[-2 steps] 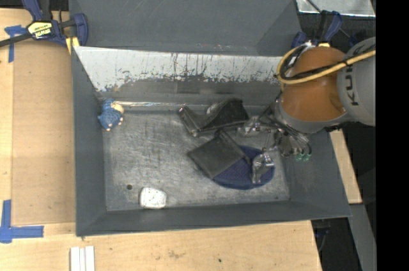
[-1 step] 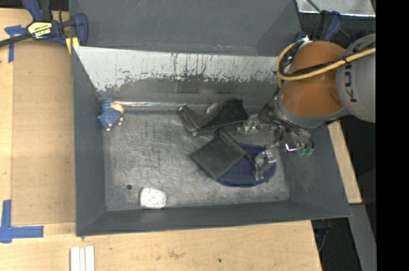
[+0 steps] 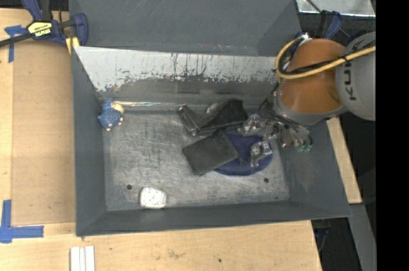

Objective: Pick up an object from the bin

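Observation:
My gripper (image 3: 260, 143) hangs low at the bin's right side, directly over a dark blue round disc (image 3: 241, 160) that lies on the floor there. A dark grey flat rectangular pad (image 3: 210, 153) rests partly on the disc's left half, just left of the gripper. Behind them lies a black tool with a metal handle (image 3: 214, 116), angled across the back of the floor. Nothing shows between the fingers, and the arm's orange cover sits up and right of them.
A small blue and yellow toy (image 3: 110, 114) sits at the back left corner. Near the front left lies a white pebble-like lump (image 3: 153, 198). The bin's sloped right wall stands close beside the gripper.

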`<action>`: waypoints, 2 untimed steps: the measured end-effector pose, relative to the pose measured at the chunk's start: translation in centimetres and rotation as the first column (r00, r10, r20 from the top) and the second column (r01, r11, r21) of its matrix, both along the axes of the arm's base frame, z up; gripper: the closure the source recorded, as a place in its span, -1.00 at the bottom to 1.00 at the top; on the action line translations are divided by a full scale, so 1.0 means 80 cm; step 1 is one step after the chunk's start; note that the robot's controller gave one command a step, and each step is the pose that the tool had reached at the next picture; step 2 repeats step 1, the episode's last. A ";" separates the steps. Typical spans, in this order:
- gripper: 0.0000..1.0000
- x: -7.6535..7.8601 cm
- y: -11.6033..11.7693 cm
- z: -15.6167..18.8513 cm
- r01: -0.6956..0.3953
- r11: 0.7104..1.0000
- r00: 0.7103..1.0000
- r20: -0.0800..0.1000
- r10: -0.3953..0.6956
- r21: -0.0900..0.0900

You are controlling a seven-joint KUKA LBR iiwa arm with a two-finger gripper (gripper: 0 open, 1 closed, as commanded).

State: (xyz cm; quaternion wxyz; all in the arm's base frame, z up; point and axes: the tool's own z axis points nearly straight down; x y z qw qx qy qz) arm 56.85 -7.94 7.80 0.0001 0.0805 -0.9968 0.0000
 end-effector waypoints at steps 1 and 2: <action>1.00 0.022 0.017 0.185 -0.226 0.974 0.974 0.012 0.226 -0.004; 1.00 0.022 0.017 0.185 -0.226 0.974 0.974 0.012 0.226 -0.004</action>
